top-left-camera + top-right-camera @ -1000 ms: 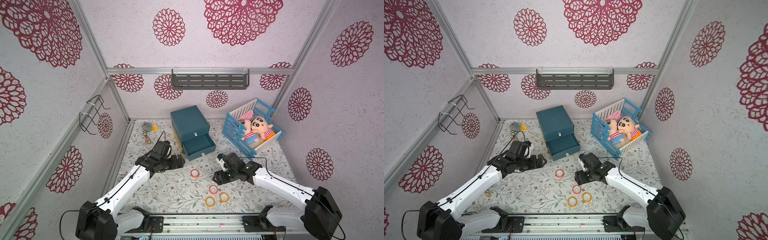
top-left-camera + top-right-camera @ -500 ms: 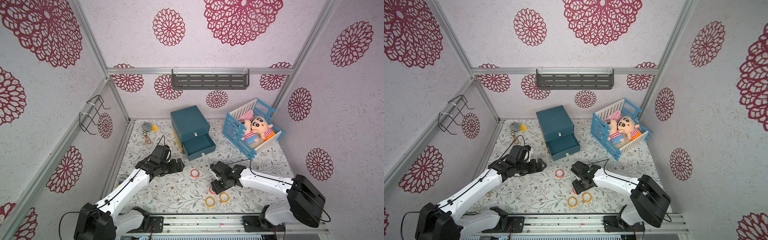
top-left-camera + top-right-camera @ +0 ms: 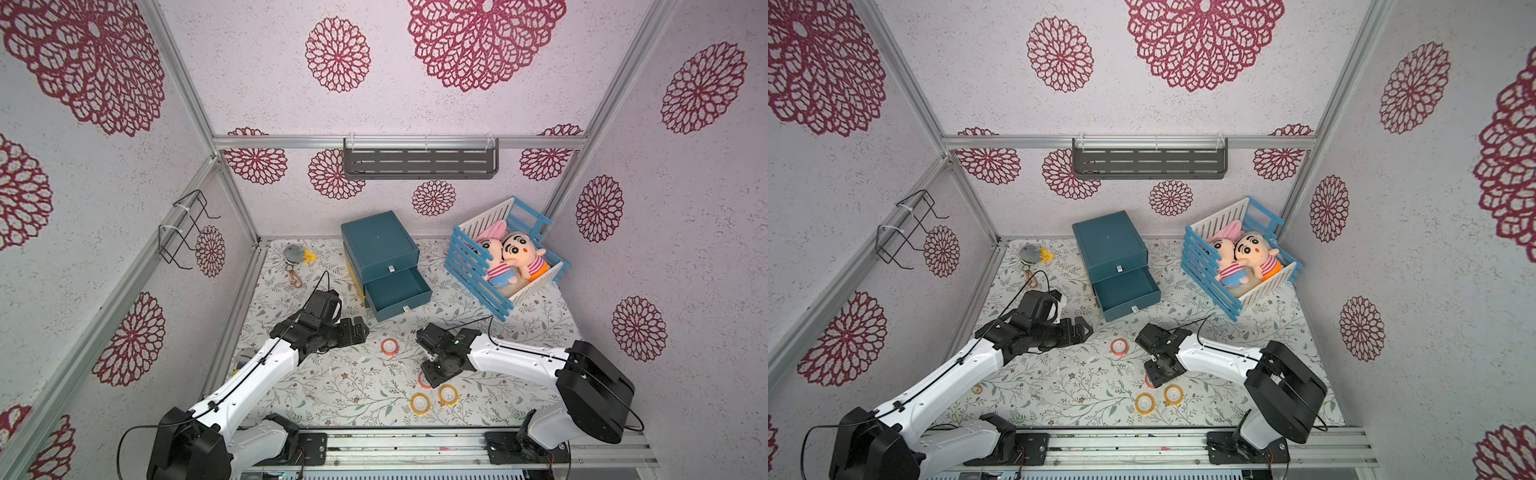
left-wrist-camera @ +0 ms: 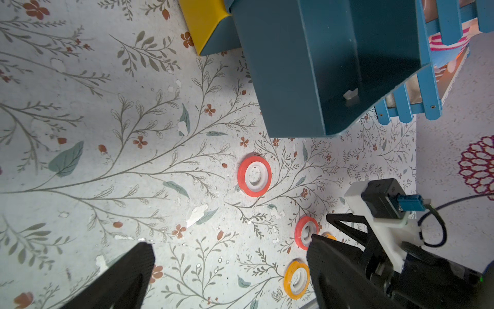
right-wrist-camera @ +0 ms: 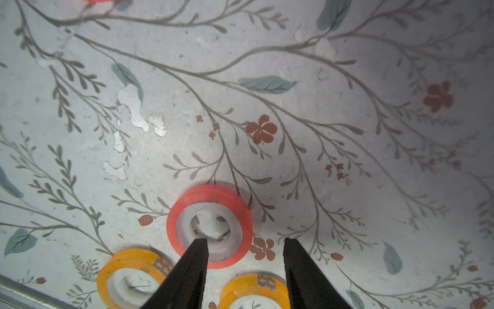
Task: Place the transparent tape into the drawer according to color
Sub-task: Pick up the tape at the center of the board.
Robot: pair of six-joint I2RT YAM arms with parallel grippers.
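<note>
Action at the right gripper [image 5: 244,240]: jaws half-open, nothing held, tips down at the floral mat [image 5: 347,107]. Right under them a red tape roll [image 5: 211,222] lies flat on its face. One finger sits over the whitish core. The other stands outside the rim with a sliver of mat between, so it's a straddle of the ring wall, not a clamp. Two yellow-orange tape rolls [image 5: 131,278] lie just behind the fingertips, toward the wrist, one near each finger.

My read on the roll: feather-light, stiff through its plastic core, glossy and slick round the rim. Lying that low, a pinch across the whole outside would likely skate it over the mat. One finger in the hole and one outside, squeezing the wall, looks the sound hold. Modest pressure should do. It won't crush easily, but it could tip or squirt sideways into the yellow-orange pair.

The left gripper [image 4: 230,244] hovers with its fingers spread wide and empty. A second red tape roll [image 4: 254,176] lies on the mat ahead of it, roughly in line with the gap. Further ahead is the open drawer [image 4: 334,80] of the teal cabinet [image 3: 378,237], well apart from the right gripper. No roll shows inside it in either top view.
</note>
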